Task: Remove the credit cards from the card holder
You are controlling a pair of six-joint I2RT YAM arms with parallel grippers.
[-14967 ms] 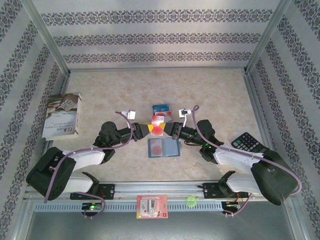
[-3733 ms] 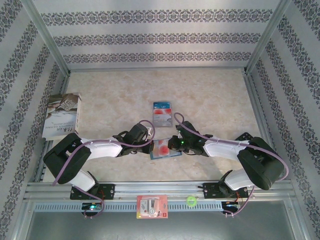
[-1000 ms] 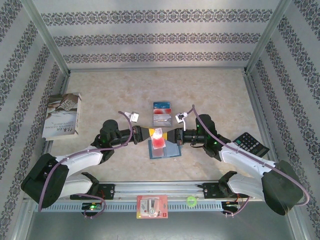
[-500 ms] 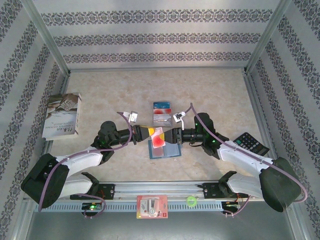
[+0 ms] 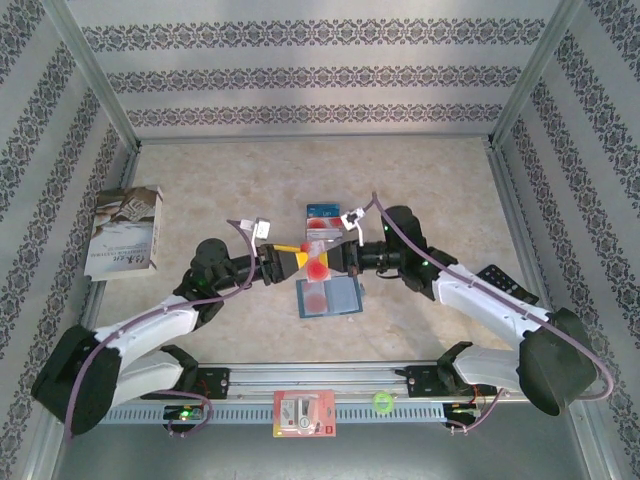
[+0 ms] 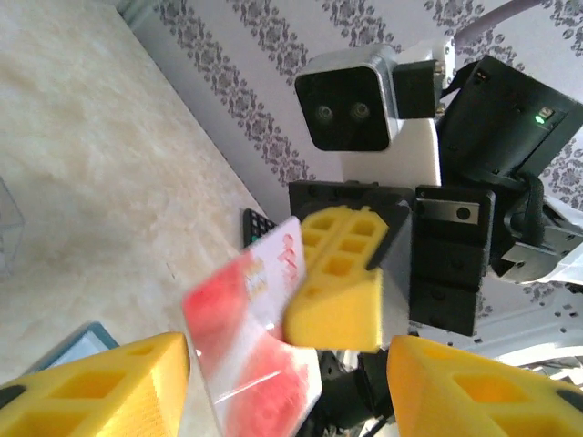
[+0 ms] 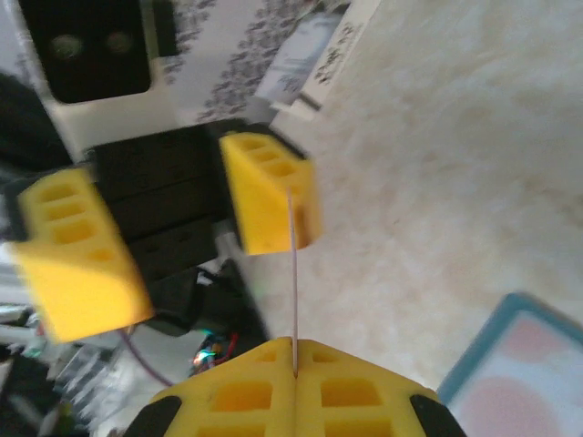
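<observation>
The red-and-white card (image 5: pixel 318 262) is up in the air between the two claws, above the far edge of the card holder (image 5: pixel 328 297). The holder lies open and flat on the bench (image 5: pixel 420 190). The right claw (image 5: pixel 336 260) is pressed together on the card. In the right wrist view the card (image 7: pixel 294 273) is a thin line caught between the two yellow pads. The left claw (image 5: pixel 300 262) stands spread, with its fingers (image 6: pixel 109 382) on both sides of the card (image 6: pixel 255 346) and wide apart, and I cannot tell if one of them touches it.

I judge the card to be very light, stiff but a little springy, and smooth, so it can slip or swing if it is pinched only at a corner. The best hold is on the flat faces, near the middle of a short edge, with soft pads squeezing gently. No strong force is needed.

Both arms reach forward and inward, with their forearms well above the bench. The wrists are turned so that the claws point at each other, almost nose to nose.

A blue card (image 5: pixel 322 211) lies on the bench just beyond them. A reddish spot shows through the holder's pocket — probably one more card is inside.
</observation>
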